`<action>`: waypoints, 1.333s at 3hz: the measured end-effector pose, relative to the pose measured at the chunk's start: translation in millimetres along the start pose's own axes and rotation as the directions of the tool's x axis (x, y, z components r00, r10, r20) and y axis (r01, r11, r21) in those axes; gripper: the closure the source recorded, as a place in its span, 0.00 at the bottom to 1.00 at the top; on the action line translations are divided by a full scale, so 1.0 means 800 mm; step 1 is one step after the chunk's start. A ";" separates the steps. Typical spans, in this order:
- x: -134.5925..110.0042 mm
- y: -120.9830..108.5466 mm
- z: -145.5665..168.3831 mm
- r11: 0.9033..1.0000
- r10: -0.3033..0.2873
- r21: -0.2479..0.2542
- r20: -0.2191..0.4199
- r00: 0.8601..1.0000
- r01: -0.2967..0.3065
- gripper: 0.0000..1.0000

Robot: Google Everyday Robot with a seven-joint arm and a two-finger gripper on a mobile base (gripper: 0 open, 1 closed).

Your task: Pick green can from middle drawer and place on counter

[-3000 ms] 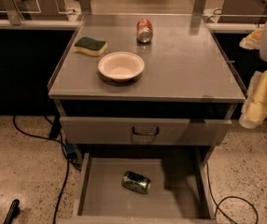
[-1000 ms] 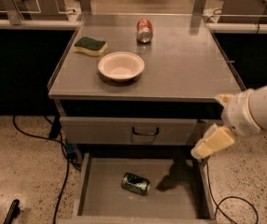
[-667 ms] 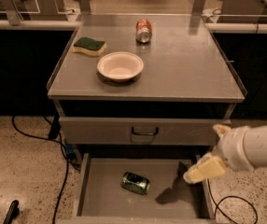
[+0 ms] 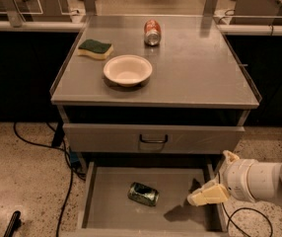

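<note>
The green can [image 4: 143,193] lies on its side on the flat grey floor of the open middle drawer [image 4: 111,206], near its centre. My gripper [image 4: 207,195], cream-coloured on a white arm reaching in from the right, hangs over the right part of the drawer. It is to the right of the can, about a can's length apart from it, and casts a shadow on the drawer floor. The counter [image 4: 195,68] is the broad grey top above.
On the counter stand a white bowl [image 4: 127,69], a green-and-yellow sponge [image 4: 95,48] and a red-and-silver can [image 4: 152,32]. A shut drawer front with a black handle [image 4: 153,139] sits above the open drawer. Cables [image 4: 37,144] run over the speckled floor at left.
My arm has come down from beside the counter's right edge to low over the right part of the open drawer, nearer the can. The can has not moved.
</note>
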State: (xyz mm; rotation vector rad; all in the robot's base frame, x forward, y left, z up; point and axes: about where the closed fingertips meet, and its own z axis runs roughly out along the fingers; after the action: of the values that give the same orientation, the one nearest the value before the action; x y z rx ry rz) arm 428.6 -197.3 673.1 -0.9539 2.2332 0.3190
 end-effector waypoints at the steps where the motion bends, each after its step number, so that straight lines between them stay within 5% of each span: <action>1: -0.001 0.004 -0.005 1.000 -0.002 0.023 -0.004 1.000 0.002 0.00; 2: 0.015 0.016 0.037 0.999 0.043 0.015 0.002 0.999 -0.043 0.00; 4: 0.043 0.041 0.155 0.995 0.062 -0.080 -0.019 0.998 -0.063 0.00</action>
State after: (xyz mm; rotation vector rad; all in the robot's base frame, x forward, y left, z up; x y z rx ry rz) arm 449.3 -136.1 557.2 -0.9330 2.2836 0.4331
